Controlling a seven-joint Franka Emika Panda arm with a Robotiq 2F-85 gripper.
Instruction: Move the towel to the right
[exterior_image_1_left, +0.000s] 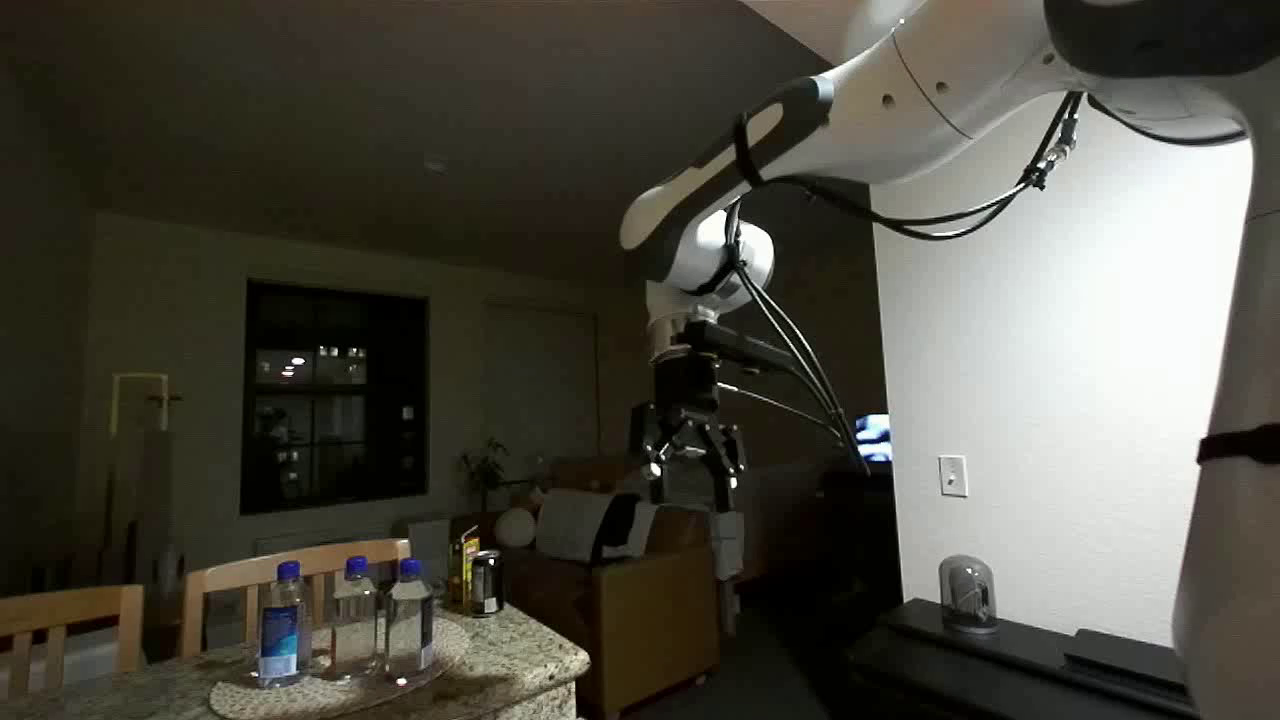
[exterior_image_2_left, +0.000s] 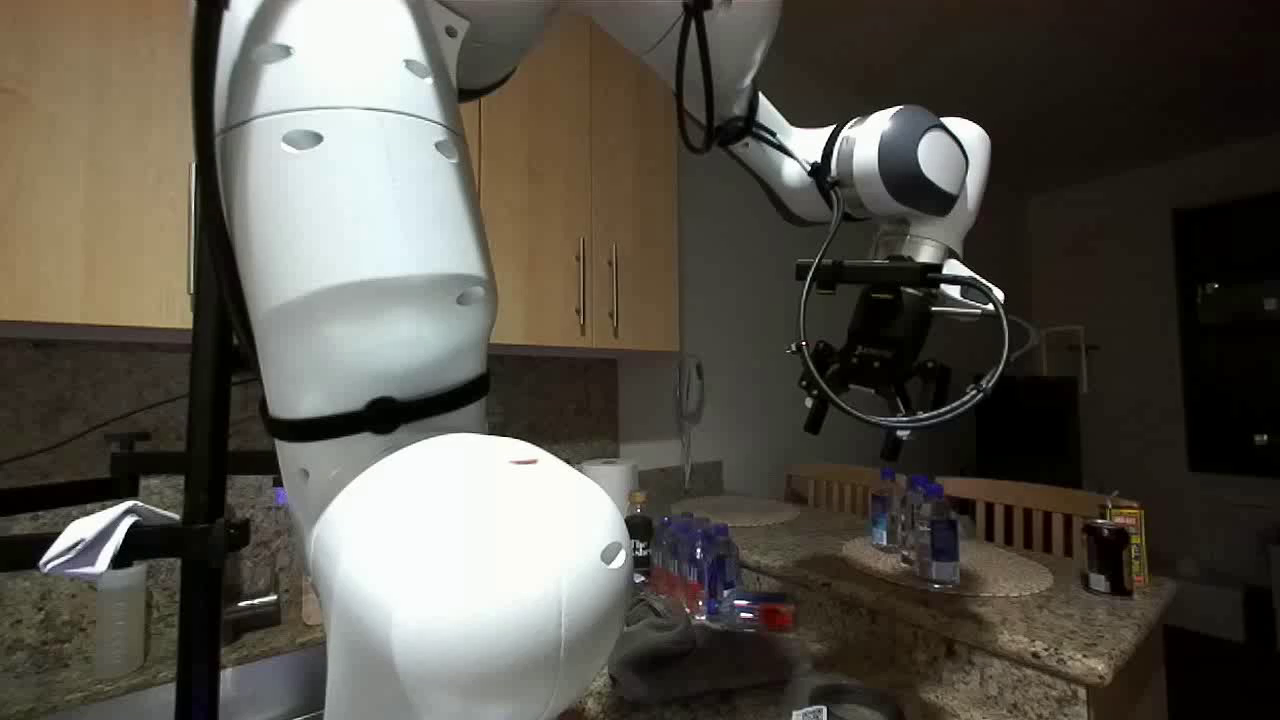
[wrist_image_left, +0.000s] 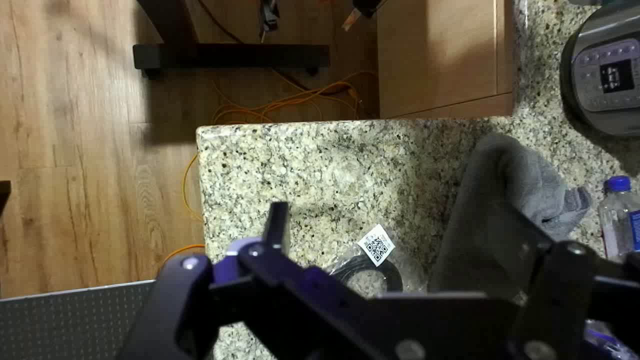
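A grey towel (wrist_image_left: 525, 180) lies bunched and folded on the granite counter, at the right of the wrist view. Part of it is in shadow and partly covered by the gripper's right finger. It also shows in an exterior view (exterior_image_2_left: 690, 655) as a dark heap, low near the robot's base. My gripper (wrist_image_left: 400, 220) is open, with its fingers wide apart and nothing between them. In both exterior views the gripper (exterior_image_1_left: 690, 488) (exterior_image_2_left: 854, 434) hangs in the air, well above the counter, pointing down.
A clear bag with a black coil (wrist_image_left: 395, 275) lies beside the towel. A grey appliance (wrist_image_left: 607, 75) and a water bottle (wrist_image_left: 617, 215) stand past it. Several bottles (exterior_image_2_left: 695, 565) cluster behind it. Three bottles and a can (exterior_image_2_left: 1108, 555) stand on the far counter. The counter's edge (wrist_image_left: 290, 125) drops to floor.
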